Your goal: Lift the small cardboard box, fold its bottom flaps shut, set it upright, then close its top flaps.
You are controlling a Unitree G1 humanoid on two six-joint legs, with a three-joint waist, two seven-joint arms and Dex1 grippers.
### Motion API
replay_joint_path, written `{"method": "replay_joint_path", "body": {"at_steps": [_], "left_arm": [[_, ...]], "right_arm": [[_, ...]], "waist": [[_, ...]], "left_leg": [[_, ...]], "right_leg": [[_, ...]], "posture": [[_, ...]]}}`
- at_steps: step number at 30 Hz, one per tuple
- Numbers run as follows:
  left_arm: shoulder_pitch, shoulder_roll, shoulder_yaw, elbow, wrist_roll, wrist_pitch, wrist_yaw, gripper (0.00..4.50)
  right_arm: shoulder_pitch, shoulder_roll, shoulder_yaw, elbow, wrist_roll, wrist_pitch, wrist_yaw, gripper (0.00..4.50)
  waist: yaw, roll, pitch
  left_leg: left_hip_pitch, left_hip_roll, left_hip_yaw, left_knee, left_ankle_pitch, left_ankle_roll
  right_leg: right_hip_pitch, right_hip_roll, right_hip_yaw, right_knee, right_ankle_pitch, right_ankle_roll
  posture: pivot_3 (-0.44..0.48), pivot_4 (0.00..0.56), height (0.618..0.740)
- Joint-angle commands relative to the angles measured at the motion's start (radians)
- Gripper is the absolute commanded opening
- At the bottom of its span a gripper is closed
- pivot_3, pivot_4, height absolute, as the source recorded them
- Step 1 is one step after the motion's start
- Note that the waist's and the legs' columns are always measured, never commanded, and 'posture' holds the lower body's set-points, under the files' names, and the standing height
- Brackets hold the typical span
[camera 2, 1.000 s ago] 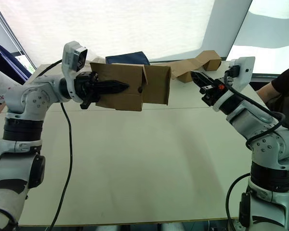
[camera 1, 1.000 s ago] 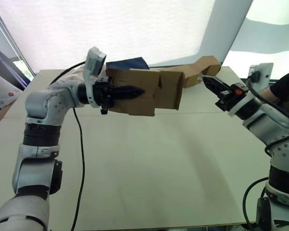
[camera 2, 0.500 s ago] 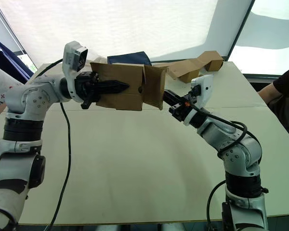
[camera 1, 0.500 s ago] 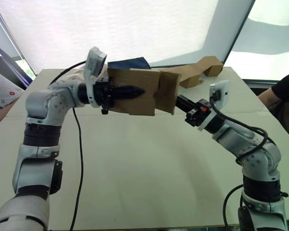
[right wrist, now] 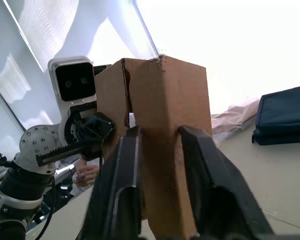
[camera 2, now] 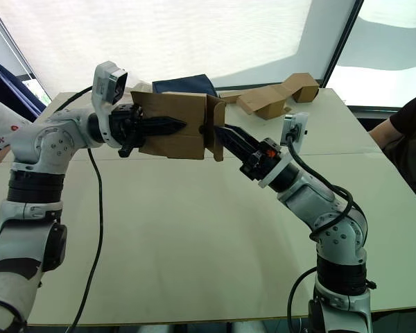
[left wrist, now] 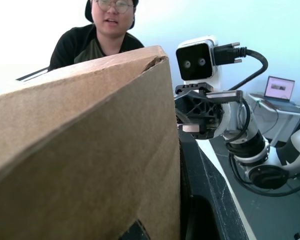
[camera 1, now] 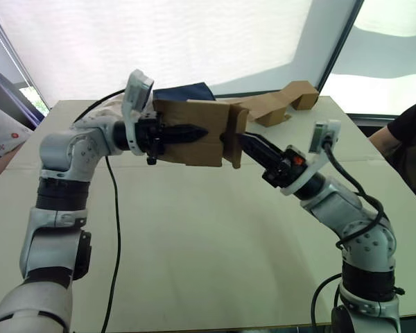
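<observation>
The small cardboard box hangs on its side above the table, with my left gripper shut on its long side wall. In the left wrist view the box wall lies against one black finger. The bottom flaps are at the box's right end, and one is folded partly inward. My right gripper is open at that end; in its wrist view its fingers straddle a brown flap. The top flaps, at the end toward my left wrist, are hidden.
A larger crooked cardboard piece and a dark blue flat item lie at the far side of the pale table. One person sits at the right edge, and another person's sleeve shows at the left.
My right arm swung in from the far right to the box's right end. The outstretched flap there has been pushed inward. The left arm and box stayed put.
</observation>
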Motion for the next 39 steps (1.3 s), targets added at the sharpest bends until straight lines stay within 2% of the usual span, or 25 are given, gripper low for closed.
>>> {"method": "replay_joint_path", "body": {"at_steps": [1, 15, 22, 25, 27, 39], "left_arm": [[-0.028, 0.006, 0.022, -0.012, -0.007, -0.006, -0.002, 0.0], [-0.023, 0.022, 0.036, -0.022, -0.017, 0.012, 0.013, 0.0], [-0.026, 0.023, 0.034, -0.022, -0.018, 0.018, 0.013, 0.0], [-0.025, 0.021, 0.033, -0.025, -0.019, 0.02, 0.014, 0.0], [-0.024, 0.018, 0.035, -0.027, -0.023, 0.022, 0.017, 0.0], [-0.012, 0.005, 0.04, -0.05, -0.041, 0.03, 0.043, 0.0]], "right_arm": [[-0.01, 0.064, -0.059, 0.012, 0.146, -0.046, -0.018, 2.2], [0.079, 0.124, 0.02, 0.026, 0.162, -0.052, 0.018, 2.2], [0.097, 0.148, 0.042, 0.052, 0.108, -0.083, 0.03, 2.2], [0.099, 0.152, 0.046, 0.055, 0.101, -0.09, 0.03, 1.42], [0.098, 0.157, 0.05, 0.057, 0.093, -0.099, 0.03, 0.66], [0.097, 0.174, 0.049, 0.075, 0.07, -0.124, 0.028, 0.66]], "waist": [[-0.001, 0.0, 0.0], [-0.001, 0.0, 0.0], [-0.001, 0.0, 0.0], [-0.001, 0.0, 0.0], [-0.001, 0.0, 0.0], [-0.002, 0.0, 0.0]], "left_leg": [[0.0, 0.0, 0.0, 0.0, 0.0, 0.0], [0.0, 0.0, 0.0, 0.0, 0.0, 0.0], [0.0, 0.0, 0.0, 0.0, 0.0, 0.0], [0.0, 0.0, 0.0, 0.0, 0.0, 0.0], [0.0, 0.0, 0.0, 0.0, 0.0, 0.0], [0.0, 0.0, 0.0, 0.0, 0.0, 0.0]], "right_leg": [[0.0, 0.0, 0.0, 0.0, 0.0, 0.0], [0.0, 0.0, 0.0, 0.0, 0.0, 0.0], [0.0, 0.0, 0.0, 0.0, 0.0, 0.0], [0.0, 0.0, 0.0, 0.0, 0.0, 0.0], [0.0, 0.0, 0.0, 0.0, 0.0, 0.0], [0.0, 0.0, 0.0, 0.0, 0.0, 0.0]], "posture": [[0.0, 0.15, 0.74], [0.0, 0.15, 0.74], [0.0, 0.15, 0.74], [0.0, 0.15, 0.74], [0.0, 0.15, 0.74], [0.0, 0.15, 0.74]]}}
